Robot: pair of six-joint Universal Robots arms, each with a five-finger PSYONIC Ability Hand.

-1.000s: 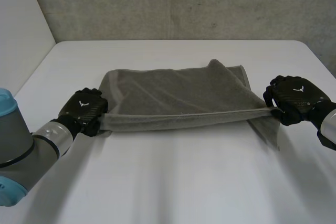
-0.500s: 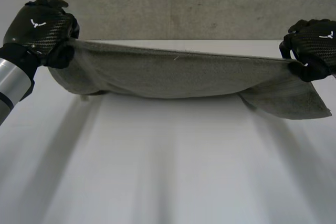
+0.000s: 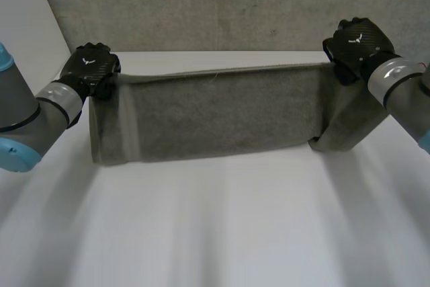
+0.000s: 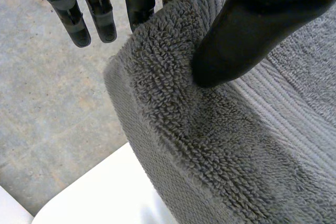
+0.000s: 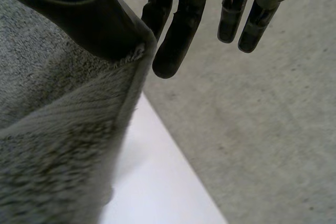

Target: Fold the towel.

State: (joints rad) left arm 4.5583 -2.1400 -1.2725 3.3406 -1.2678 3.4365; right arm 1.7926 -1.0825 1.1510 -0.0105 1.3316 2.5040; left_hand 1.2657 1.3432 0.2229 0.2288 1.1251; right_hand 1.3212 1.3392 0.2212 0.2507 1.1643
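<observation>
Both arms held up and wide apart; left hand [image 3: 91,68] and right hand [image 3: 353,44] each pinch an upper towel [image 3: 222,115] corner, thumb against fingers; cloth hangs stretched between them over the table [image 3: 222,226]

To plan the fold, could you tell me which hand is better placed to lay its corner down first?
Probably the left hand: it pinches a top corner of the towel, and that side hangs straight. Under the right hand, which also pinches its corner, the cloth bunches.

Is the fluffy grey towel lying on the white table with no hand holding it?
No, the left hand and right hand each pinch a top corner of the fluffy grey towel.
</observation>
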